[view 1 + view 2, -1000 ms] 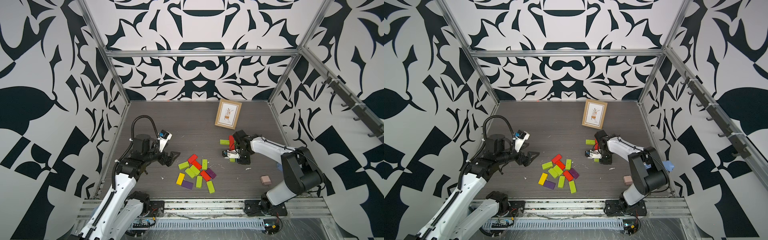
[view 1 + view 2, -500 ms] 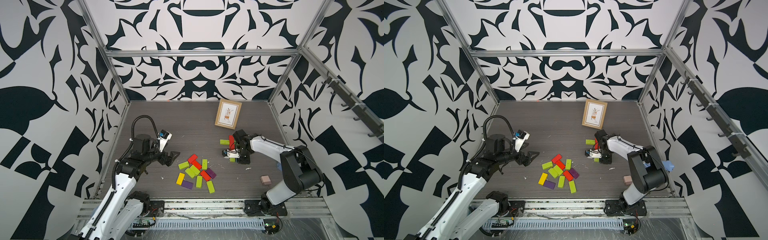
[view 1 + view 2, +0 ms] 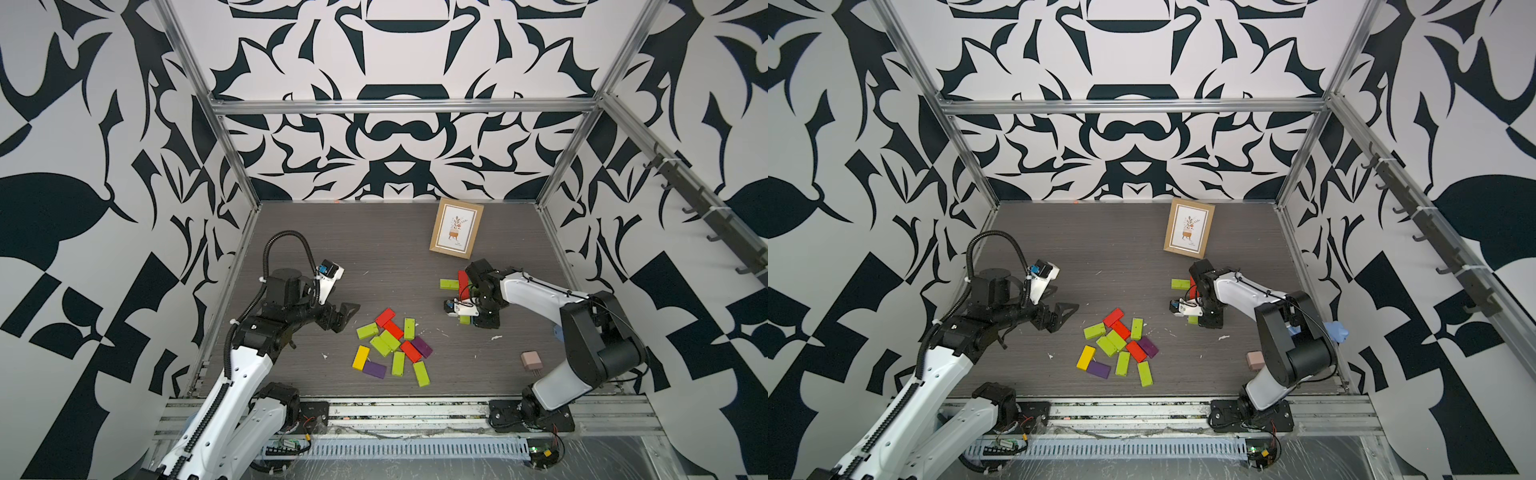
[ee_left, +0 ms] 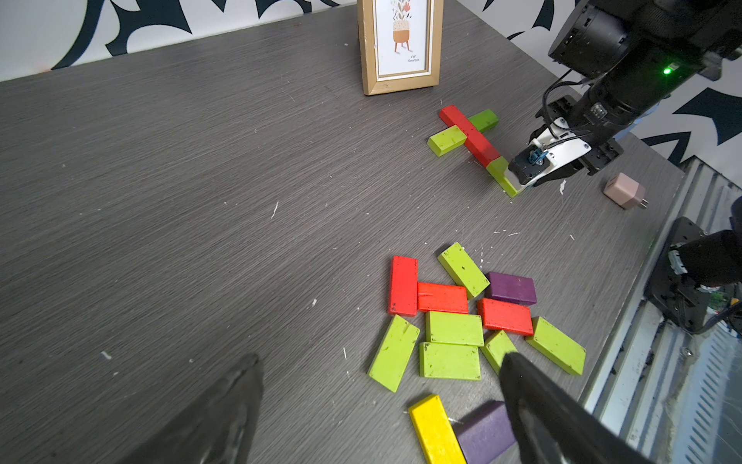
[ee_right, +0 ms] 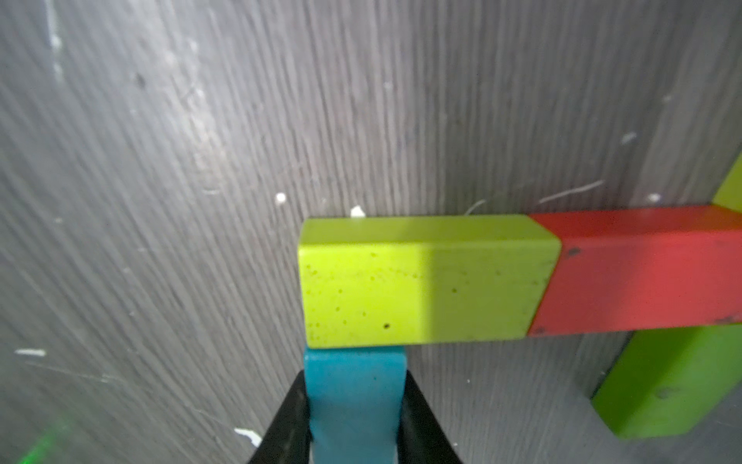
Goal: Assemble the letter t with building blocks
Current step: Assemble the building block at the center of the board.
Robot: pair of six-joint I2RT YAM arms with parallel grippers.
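Just in front of the gold picture frame (image 3: 456,227), on the dark wood-grain table (image 3: 374,249), the right gripper (image 5: 355,426) pinches a matte teal block (image 5: 353,381), its end butted against the flank of a speckled lime green block (image 5: 421,289). That brick lies end to end with a red block (image 5: 642,273), their shared long axis running away from the frame, crossed near the frame end by two green bricks (image 4: 446,140). Farther from the frame, the left gripper (image 4: 379,359) hangs, jaws spread wide, beside a loose pile of flat painted blocks (image 3: 390,345).

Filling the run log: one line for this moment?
right gripper: shut on teal block, against lime stem block | left gripper: open, beside loose blocks
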